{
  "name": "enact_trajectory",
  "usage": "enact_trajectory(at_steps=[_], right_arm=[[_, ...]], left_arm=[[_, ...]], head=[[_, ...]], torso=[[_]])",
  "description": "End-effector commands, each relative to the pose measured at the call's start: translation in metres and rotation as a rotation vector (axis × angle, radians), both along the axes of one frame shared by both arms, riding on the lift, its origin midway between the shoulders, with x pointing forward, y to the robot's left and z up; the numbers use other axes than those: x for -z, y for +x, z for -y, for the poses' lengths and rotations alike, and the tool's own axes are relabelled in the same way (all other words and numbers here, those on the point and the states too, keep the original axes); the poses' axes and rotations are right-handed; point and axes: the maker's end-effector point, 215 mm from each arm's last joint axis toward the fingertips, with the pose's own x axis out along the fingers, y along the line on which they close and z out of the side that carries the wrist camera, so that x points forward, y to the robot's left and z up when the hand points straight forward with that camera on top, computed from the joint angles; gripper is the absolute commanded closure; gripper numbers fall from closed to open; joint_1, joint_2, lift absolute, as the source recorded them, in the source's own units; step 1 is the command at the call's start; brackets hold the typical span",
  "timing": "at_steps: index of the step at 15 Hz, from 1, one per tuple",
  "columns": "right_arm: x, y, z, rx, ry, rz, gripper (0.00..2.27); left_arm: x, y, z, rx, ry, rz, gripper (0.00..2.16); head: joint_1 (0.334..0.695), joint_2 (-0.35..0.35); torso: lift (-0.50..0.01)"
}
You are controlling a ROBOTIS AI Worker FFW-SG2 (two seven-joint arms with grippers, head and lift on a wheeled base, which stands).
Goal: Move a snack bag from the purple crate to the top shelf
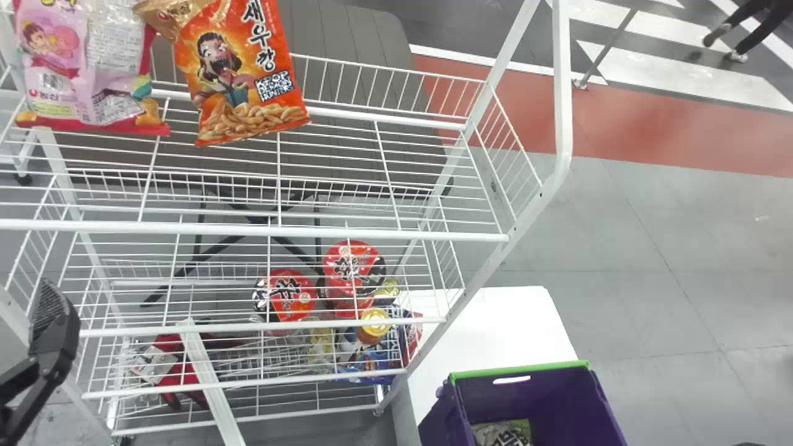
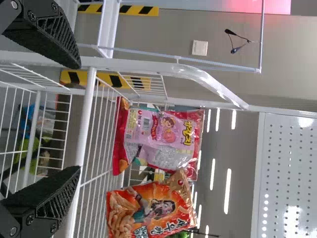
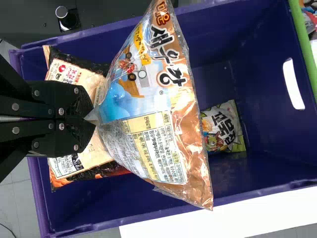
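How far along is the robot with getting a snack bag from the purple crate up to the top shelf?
The pickup looks done: the right gripper is shut on a snack bag, held over the purple crate. Left to do: carry it to the top shelf, where a pink bag and an orange bag sit, and release it.

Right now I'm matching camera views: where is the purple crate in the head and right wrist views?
Head view: the crate is at the bottom edge, right of centre.
Right wrist view: the crate spans most of the picture, behind a snack bag.
Shared landmark: its green rim beside a hand slot.
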Motion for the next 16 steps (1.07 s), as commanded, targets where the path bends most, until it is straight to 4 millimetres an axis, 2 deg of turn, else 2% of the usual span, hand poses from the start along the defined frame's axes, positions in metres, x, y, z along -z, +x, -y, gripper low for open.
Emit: enact_trajectory(at_steps=[1, 16], right_arm=[[-0.0002, 0.0025, 0.0001, 0.000, 0.000, 0.004, 1.59], [-0.0023, 0.0092, 0.0012, -0.007, 0.003, 0.028, 1.59]], left_arm=[[0.0006, -0.0013, -0.0012, -0.003, 0.001, -0.002, 0.09], [-0.0042, -0.0070, -0.0035, -0.010, -0.004, 0.011, 0.09]], head=[[0.695, -0.350], [0.695, -0.350]], torso=[[-0.080], [-0.021]])
